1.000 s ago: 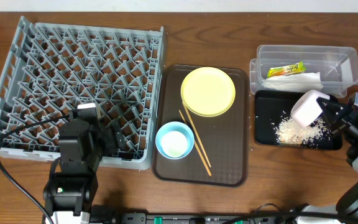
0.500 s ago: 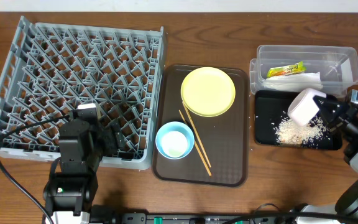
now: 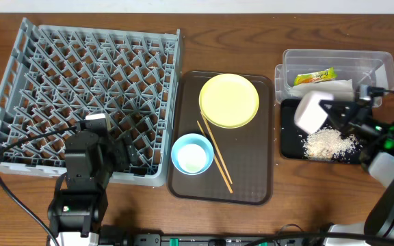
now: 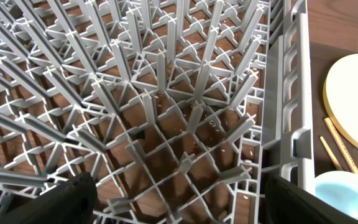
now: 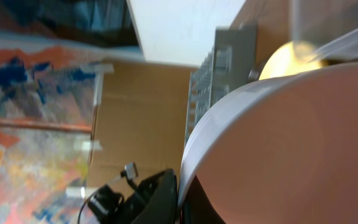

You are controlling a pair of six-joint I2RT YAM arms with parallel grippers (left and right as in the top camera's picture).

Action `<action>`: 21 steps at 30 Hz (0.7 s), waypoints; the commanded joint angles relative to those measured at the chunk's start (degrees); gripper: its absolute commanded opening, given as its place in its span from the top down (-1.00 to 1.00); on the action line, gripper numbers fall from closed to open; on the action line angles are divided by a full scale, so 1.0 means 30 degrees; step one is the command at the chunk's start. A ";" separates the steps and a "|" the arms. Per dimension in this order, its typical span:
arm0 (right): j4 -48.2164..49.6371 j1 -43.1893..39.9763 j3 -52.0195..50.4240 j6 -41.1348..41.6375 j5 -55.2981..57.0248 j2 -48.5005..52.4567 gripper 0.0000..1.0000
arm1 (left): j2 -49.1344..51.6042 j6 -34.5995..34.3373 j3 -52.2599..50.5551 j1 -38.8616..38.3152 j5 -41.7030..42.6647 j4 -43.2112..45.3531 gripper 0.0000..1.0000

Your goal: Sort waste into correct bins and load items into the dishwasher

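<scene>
The main risk sits with the right gripper (image 3: 335,113), whose jaws are pinched tight on the rim of the white-beige bowl (image 3: 308,113). The bowl hangs tipped on its side from that thin edge grip, so a quick swing toward the dish rack (image 3: 81,82) could let it pivot or slip out. Any grains clinging inside it (the wrist view shows only its outer wall, so I cannot tell whether it is emptied) would then drop on the way across. The rice scraps (image 3: 328,143) lie heaped just below the gripper on the black tray (image 3: 289,147). The clear tub (image 3: 382,65), holding the snack wrapper (image 3: 314,76) and paper napkin (image 3: 334,89), stands just beyond the gripper, near enough that a careless lift could clip its wall. The rack is well apart from this hand, past the brown serving tray (image 3: 183,171). The left gripper (image 3: 125,156) hovers with fingers spread wide and nothing between them. Rack pegs are directly beneath it and the light blue bowl (image 3: 192,154) is near on its right, so a blind descent could snag a peg.
</scene>
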 commanded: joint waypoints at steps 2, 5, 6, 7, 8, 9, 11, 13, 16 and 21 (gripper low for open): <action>0.0641 0.1756 0.0095 0.1290 0.0925 0.0058 0.98 | -0.0022 -0.0175 0.0437 0.0015 -0.0036 0.0015 -0.79; 0.2361 0.3315 0.0109 0.2484 0.1902 0.0058 0.97 | -0.0022 -0.0175 0.0437 0.0015 -0.0036 0.0015 -0.79; 0.3147 0.3949 0.0138 0.3016 0.2361 0.0058 0.98 | -0.0022 -0.0175 0.0437 0.0015 -0.0036 0.0015 -0.79; 0.3745 0.4481 0.0189 0.3410 0.2769 0.0058 0.97 | -0.0022 -0.0175 0.0437 0.0015 -0.0036 0.0015 -0.79; 0.4182 0.5027 0.0277 0.3825 0.3191 0.0058 0.97 | -0.0022 -0.0175 0.0437 0.0015 -0.0036 0.0022 -0.79; 0.4437 0.5588 0.0430 0.4102 0.3643 0.0058 0.97 | -0.0022 -0.0175 0.0437 0.0015 -0.0036 0.0022 -0.79; 0.4597 0.6623 0.0925 0.4299 0.4503 0.0058 0.97 | -0.0022 -0.0175 0.0437 0.0015 -0.0036 0.0022 -0.79; 0.4554 0.7708 0.1727 0.4320 0.5457 0.0058 0.97 | -0.0022 -0.0175 0.0437 0.0015 -0.0036 0.0022 -0.79; 0.4437 0.8896 0.3060 0.4153 0.6441 0.0058 0.98 | -0.0022 -0.0175 0.0437 0.0015 -0.0036 0.0022 -0.79; -0.0197 1.0724 0.5996 0.1202 0.7643 0.0066 0.98 | -0.0022 -0.0175 0.0437 0.0015 -0.0036 0.0022 -0.79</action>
